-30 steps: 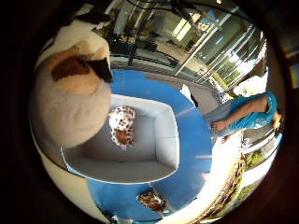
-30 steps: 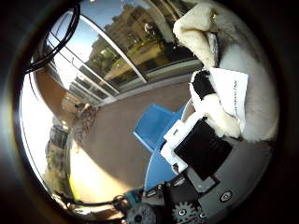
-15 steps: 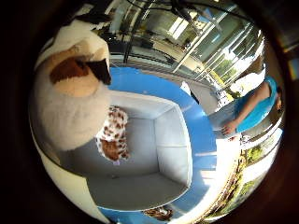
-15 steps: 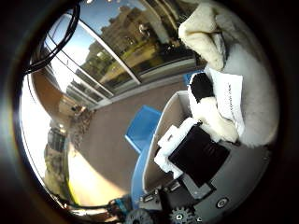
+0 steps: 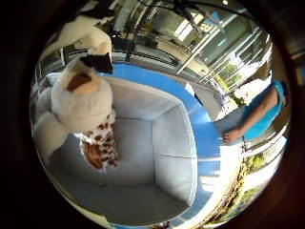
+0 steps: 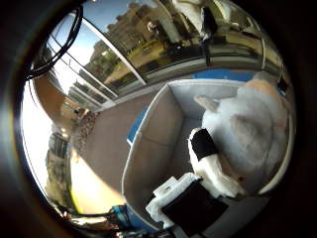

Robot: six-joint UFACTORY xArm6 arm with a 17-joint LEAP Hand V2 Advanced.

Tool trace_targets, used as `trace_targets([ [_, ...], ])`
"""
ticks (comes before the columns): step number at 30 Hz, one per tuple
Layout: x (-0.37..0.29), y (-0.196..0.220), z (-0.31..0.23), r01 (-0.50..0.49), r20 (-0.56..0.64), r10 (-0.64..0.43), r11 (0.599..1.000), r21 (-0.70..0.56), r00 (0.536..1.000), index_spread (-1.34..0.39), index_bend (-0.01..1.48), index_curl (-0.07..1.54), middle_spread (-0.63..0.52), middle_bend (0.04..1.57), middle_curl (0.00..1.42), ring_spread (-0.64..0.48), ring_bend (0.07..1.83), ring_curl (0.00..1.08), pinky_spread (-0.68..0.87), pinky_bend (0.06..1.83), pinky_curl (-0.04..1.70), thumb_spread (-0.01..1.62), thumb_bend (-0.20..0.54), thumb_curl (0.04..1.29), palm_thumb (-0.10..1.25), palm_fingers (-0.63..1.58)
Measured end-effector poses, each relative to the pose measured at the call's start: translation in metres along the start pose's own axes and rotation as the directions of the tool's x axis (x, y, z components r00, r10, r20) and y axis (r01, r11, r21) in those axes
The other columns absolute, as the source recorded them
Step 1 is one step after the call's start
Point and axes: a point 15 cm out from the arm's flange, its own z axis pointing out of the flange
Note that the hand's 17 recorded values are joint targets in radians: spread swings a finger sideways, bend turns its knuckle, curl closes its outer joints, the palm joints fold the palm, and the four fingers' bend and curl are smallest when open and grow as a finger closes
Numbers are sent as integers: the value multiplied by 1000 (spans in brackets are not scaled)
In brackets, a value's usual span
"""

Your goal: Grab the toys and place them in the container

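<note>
A cream and brown plush toy (image 5: 81,105) lies inside the grey container (image 5: 176,134), beside a small spotted plush toy (image 5: 98,151). In the right thumb side palm view the cream toy (image 6: 248,124) rests against the container's wall (image 6: 158,119). My hand (image 6: 188,203) is above the container. Its white and black fingers show at the view's edge, away from the toy. A black fingertip (image 5: 95,63) shows just above the toy's head. The hand holds nothing.
The container stands on a blue table (image 5: 205,143). A brown floor (image 6: 109,139) runs beside it to glass windows and railings (image 6: 119,69).
The cream toy has left my hand and dropped into the container beside the spotted toy. It looks smaller and farther from the palm. The container fills more of the views.
</note>
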Motion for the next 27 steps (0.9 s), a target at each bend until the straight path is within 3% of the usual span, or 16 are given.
trace_targets([
  [9, 9, -19, -57, 3, -29, -1, 998, 67, 1000, -500, 107, 558, 30, 172, 386, 284, 580, 323, 501, 1067, 480, 1099, -38, 392, 411, -79],
  [14, 5, -2, -105, 1, 4, -1, 1000, 4, 1000, -462, 145, 460, 39, 170, 361, 290, 545, 311, 518, 1021, 440, 1095, -37, 356, 393, -37],
  [20, -2, 54, -179, -10, 59, 19, 988, -155, 998, -424, 159, 394, 40, 176, 345, 287, 525, 307, 522, 969, 397, 1094, -32, 332, 392, -10],
  [27, 27, 173, -289, -63, -9, 65, 914, -402, 998, -393, 164, 347, 41, 178, 337, 275, 478, 300, 494, 855, 333, 1091, -33, 314, 390, -21],
])
